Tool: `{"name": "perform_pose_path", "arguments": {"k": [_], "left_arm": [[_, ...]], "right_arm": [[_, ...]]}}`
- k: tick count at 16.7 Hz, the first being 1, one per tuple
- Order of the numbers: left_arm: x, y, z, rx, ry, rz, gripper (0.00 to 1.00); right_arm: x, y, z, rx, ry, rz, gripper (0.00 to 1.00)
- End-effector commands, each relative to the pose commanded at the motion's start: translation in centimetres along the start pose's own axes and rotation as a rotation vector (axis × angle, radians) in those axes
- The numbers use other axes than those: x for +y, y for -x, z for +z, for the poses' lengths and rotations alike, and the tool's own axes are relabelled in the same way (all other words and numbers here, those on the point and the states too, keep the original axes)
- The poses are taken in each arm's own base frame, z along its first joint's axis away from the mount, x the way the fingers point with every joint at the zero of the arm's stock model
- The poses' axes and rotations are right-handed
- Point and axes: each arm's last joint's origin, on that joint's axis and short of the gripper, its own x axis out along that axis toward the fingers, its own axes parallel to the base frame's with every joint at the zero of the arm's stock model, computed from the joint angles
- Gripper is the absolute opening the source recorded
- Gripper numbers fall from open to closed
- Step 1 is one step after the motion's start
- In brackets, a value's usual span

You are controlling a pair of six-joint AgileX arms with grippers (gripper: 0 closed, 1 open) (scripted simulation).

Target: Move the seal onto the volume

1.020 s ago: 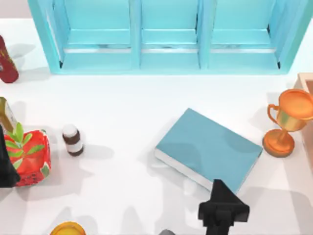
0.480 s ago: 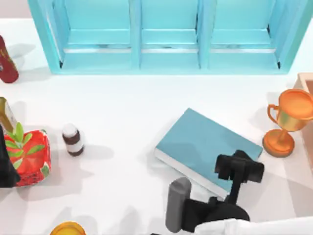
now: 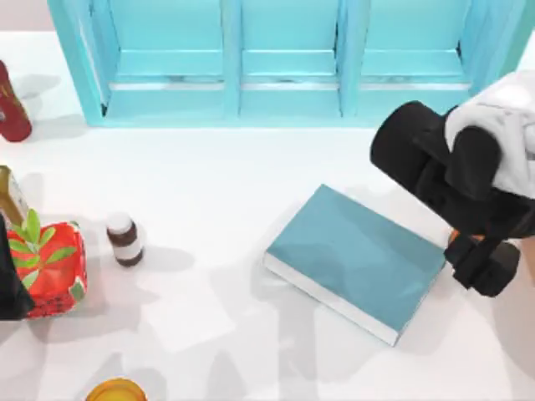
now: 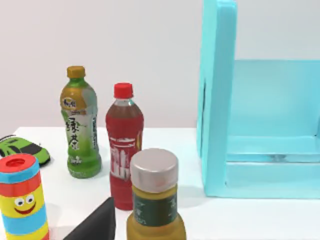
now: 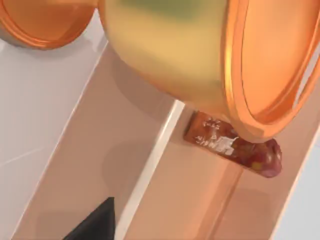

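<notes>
I'd swung my right arm from the lower frame up to the right edge, gripper (image 3: 483,269) state unclear, toward the seal (image 5: 235,145) lying in a tan tray, the volume (image 3: 355,261) bare mid-worktop.

matt teal cover on the volume (image 3: 358,257), white paper edges; glossy orange trophy cup (image 5: 200,55) gleams like metal; smooth white table (image 3: 209,192); plastic-looking red bottle (image 4: 123,145) shines.
</notes>
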Motion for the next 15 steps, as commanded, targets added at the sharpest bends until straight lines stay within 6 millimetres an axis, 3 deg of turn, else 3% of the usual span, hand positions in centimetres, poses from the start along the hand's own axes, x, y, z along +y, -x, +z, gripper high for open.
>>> {"name": "perform_pose_path", "arguments": {"k": [4, 7, 11, 15], "left_arm": [[0.0, 0.0, 0.0, 0.0, 0.0, 0.0, 1.0], [0.0, 0.0, 0.0, 0.0, 0.0, 0.0, 1.0], [0.0, 0.0, 0.0, 0.0, 0.0, 0.0, 1.0], [0.0, 0.0, 0.0, 0.0, 0.0, 0.0, 1.0]], "right_arm": [[-8.4, -5.3, -0.9, 0.19, -0.191, 0.275, 1.0], [-13.2, -9.5, -2.6, 0.246, -0.328, 0.486, 1.0], [-17.6, -14.8, -5.7, 0.241, -0.516, 0.709, 1.0], [-19.4, -17.7, -7.5, 0.223, -0.609, 0.806, 1.0]]}}
